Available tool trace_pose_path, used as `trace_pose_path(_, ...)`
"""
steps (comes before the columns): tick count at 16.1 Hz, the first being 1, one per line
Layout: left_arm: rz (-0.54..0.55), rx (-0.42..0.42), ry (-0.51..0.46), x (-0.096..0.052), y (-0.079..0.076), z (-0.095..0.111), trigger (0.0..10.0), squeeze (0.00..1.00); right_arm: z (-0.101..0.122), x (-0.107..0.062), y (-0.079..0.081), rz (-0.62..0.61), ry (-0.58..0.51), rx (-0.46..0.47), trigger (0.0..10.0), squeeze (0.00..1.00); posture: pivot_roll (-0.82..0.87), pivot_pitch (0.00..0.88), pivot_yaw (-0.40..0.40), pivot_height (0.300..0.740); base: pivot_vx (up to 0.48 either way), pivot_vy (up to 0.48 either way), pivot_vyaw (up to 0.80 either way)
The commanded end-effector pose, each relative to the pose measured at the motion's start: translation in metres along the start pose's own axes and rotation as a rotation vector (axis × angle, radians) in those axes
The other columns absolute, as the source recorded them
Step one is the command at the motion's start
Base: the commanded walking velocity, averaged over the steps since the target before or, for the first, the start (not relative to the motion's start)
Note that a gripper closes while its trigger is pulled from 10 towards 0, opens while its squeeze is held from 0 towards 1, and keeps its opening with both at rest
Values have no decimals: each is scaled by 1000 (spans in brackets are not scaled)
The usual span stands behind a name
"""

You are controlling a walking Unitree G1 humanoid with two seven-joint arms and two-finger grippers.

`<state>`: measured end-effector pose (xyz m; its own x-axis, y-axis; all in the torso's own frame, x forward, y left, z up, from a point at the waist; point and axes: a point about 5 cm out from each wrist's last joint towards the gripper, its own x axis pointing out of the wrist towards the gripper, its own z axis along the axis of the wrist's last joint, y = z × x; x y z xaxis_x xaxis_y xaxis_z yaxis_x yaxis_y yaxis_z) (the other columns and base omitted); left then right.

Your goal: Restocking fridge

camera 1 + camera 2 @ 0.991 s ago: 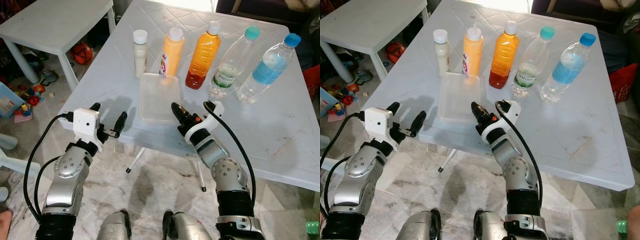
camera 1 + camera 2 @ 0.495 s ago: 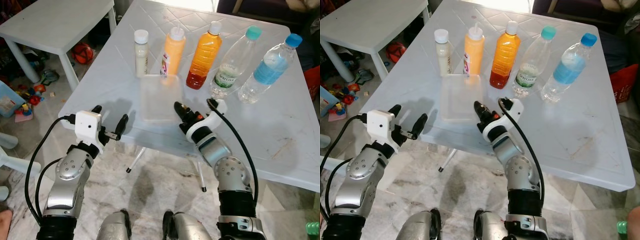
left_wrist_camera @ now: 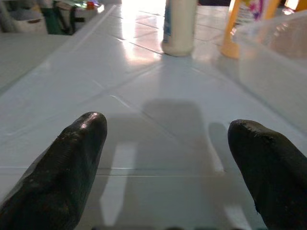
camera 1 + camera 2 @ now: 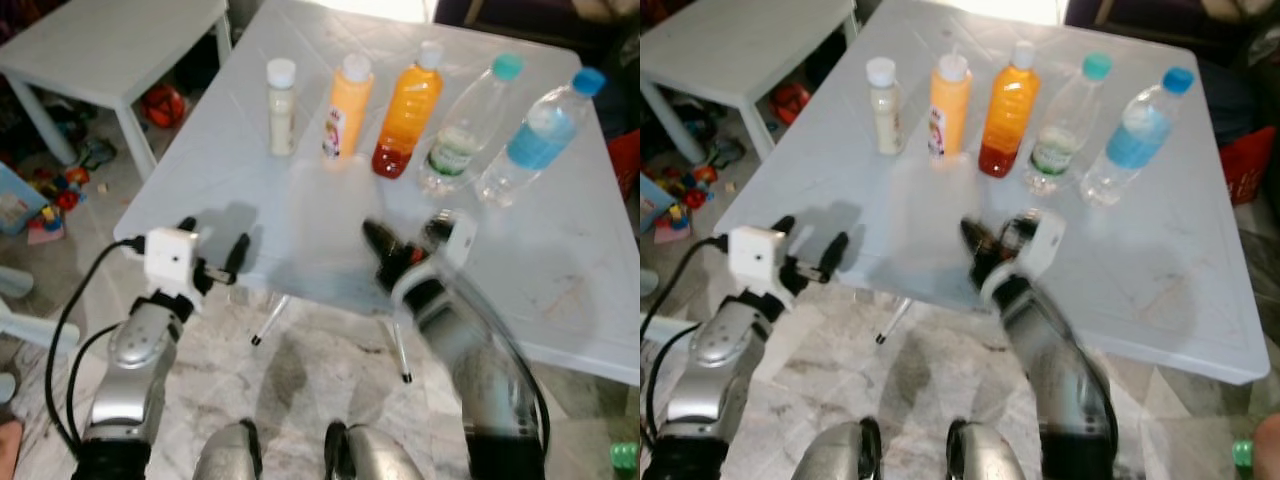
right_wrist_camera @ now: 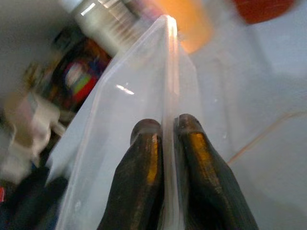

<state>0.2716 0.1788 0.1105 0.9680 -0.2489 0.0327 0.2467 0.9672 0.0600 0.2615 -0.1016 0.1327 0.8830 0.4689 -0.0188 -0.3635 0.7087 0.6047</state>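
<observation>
Five bottles stand in a row at the back of the white table [image 4: 560,250]: a white bottle [image 4: 281,105], a yellow-orange bottle [image 4: 346,105], an orange juice bottle [image 4: 407,110], a clear bottle with a teal cap [image 4: 465,125] and a blue-labelled water bottle [image 4: 540,130]. In front of them is a clear plastic tray [image 4: 320,210], blurred by motion. My right gripper [image 5: 163,127] is shut on the tray's thin side wall [image 5: 120,120]; the arm is smeared in the eye views. My left gripper [image 4: 213,235] is open, low over the table's near left edge, with the tray [image 3: 273,62] off to its side.
A smaller white table [image 4: 110,50] stands at the back left, with toys [image 4: 60,190] scattered on the floor beside it. Marble floor lies below the table's near edge. A red object [image 4: 625,160] sits past the table's right side.
My right arm has moved right and slightly toward me with the tray's wall pinched, and both are now motion-blurred. The left gripper has hardly shifted.
</observation>
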Motion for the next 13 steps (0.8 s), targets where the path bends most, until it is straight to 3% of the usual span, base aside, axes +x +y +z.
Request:
trace_pose_path(1, 41, -16, 28, -8, 5, -6, 10000, 0, -8, -6, 1, 12, 54, -65, 10000, 0, -16, 93, -44, 740, 0, 0, 0)
trace_pose_path(8, 125, -37, 92, -16, 12, -16, 10000, 0, -3, -19, 3, 50, 34, -218, 10000, 0, -16, 71, -41, 740, 0, 0, 0)
trace_pose_path(13, 117, -15, 62, -1, 11, -7, 10000, 0, 10, -9, -7, -61, -43, -329, 10000, 0, -23, 83, -31, 740, 0, 0, 0)
